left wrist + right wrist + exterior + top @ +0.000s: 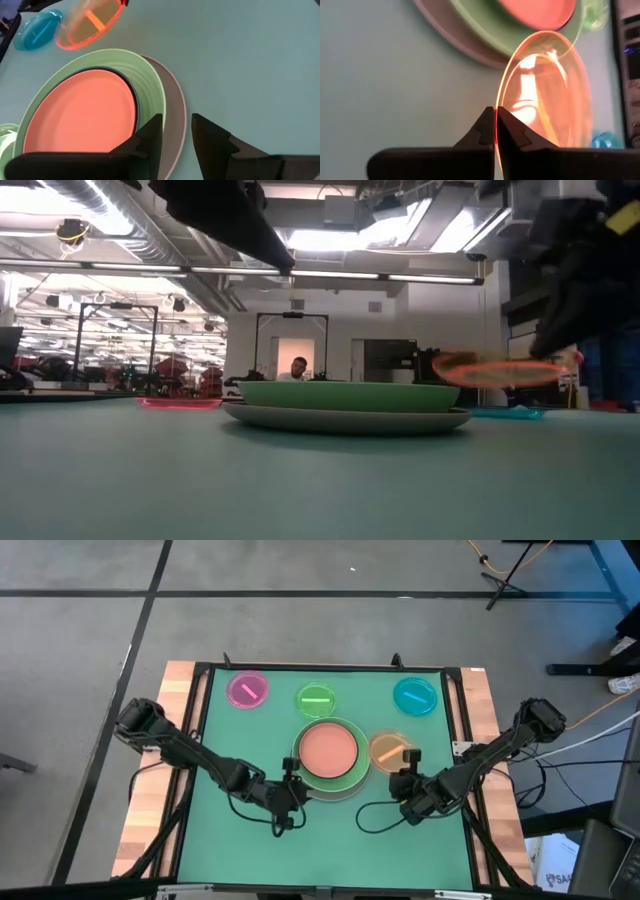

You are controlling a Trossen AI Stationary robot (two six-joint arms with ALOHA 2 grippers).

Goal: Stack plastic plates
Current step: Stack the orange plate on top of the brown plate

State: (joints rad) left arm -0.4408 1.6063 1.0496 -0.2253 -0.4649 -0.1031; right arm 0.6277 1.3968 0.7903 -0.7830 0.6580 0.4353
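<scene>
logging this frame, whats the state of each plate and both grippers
small orange plastic plate: lifted, pinched by its rim
right gripper: jaws shut on it
left gripper: jaws open, empty, by the stack
salmon plate: top of stack
large light green plate: on grey plate
pink, green, blue small plates: flat, unstacked

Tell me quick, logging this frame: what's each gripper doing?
Left gripper: open, empty, at the stack's edge.
Right gripper: shut on the orange plate, lifted off the table.
</scene>
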